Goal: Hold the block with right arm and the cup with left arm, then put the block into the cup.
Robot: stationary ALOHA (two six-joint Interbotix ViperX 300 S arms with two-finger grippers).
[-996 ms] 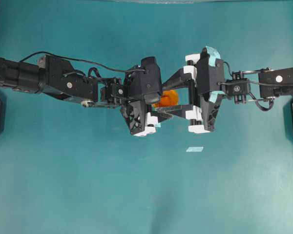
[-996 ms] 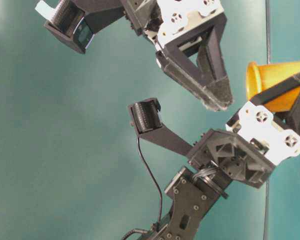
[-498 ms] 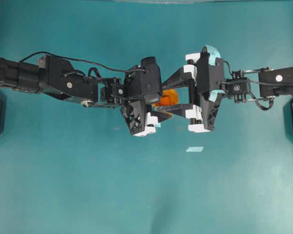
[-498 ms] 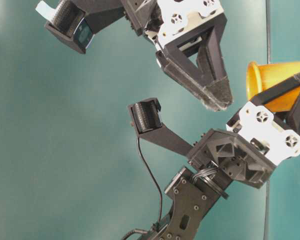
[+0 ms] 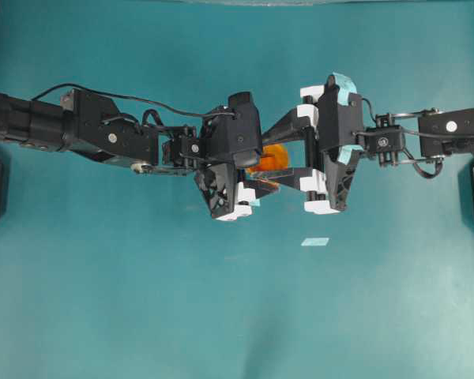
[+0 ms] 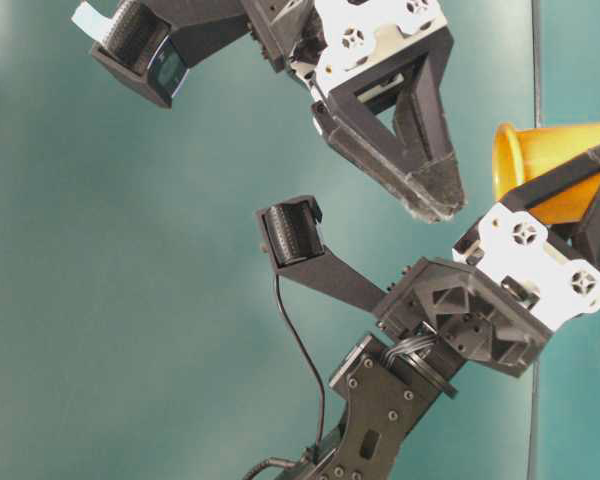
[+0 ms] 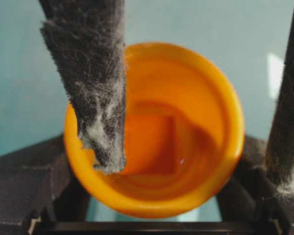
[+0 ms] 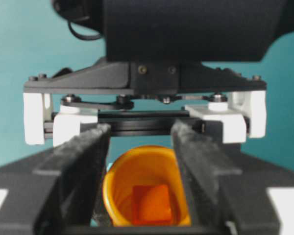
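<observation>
Your two arms meet nose to nose over the middle of the teal table [image 5: 142, 300], with a cup between them there. The small yellow-orange plastic cup [image 7: 186, 122] sits clamped in the left gripper [image 7: 196, 147], and one fuzzy black finger [image 7: 95, 88] of the blue-taped right gripper [image 5: 280, 162] crosses its rim. The small orange cube [image 8: 152, 204] fills the cup's bottom. Wide bare table lies above and below the arms in the overhead view, save a pale tape scrap [image 5: 315, 242].

glossy plastic cup [image 7: 186, 98], fuzzy hand pads [image 7: 95, 98]
</observation>
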